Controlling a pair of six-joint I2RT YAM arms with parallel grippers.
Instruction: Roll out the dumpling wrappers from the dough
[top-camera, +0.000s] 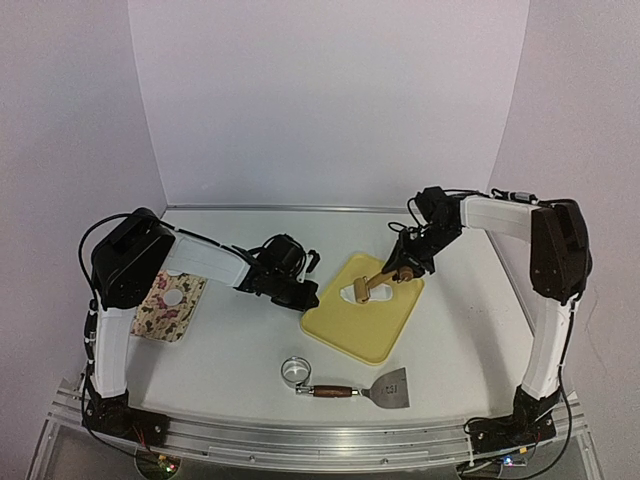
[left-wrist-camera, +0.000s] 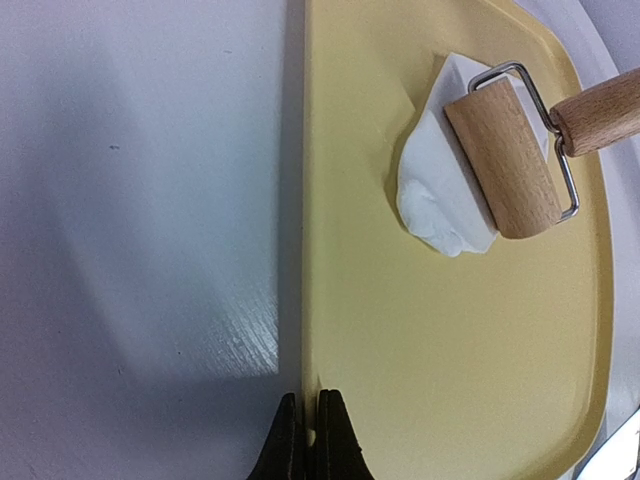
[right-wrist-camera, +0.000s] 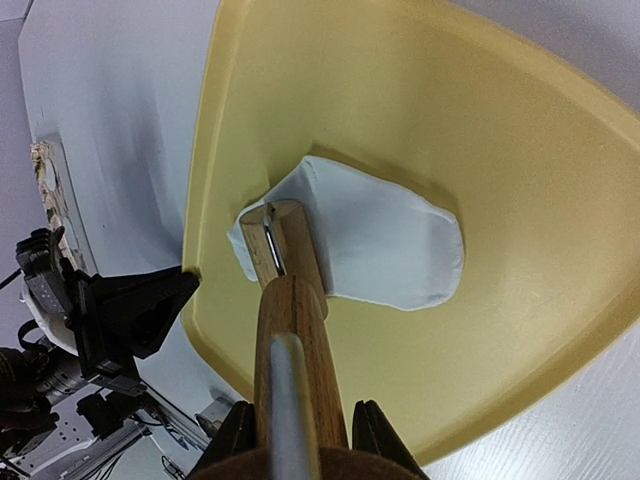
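Observation:
A yellow board (top-camera: 365, 335) lies mid-table. On its far part lies one flattened, uneven slab of white dough (right-wrist-camera: 390, 245), also in the left wrist view (left-wrist-camera: 430, 200). No round wrapper discs are in view. A wooden roller (left-wrist-camera: 505, 155) rests on the dough's left end (top-camera: 360, 290). My right gripper (right-wrist-camera: 300, 440) is shut on the roller's wooden handle (right-wrist-camera: 295, 340), above the board's far side (top-camera: 405, 270). My left gripper (left-wrist-camera: 310, 435) is shut on the board's left rim (left-wrist-camera: 305, 300), at the board's left edge (top-camera: 305, 297).
A small shiny metal ring cutter (top-camera: 296, 370) and a metal scraper with a wooden handle (top-camera: 385, 388) lie in front of the board. A patterned mat with a hole (top-camera: 170, 307) lies at the left under the left arm. White walls enclose the back and sides.

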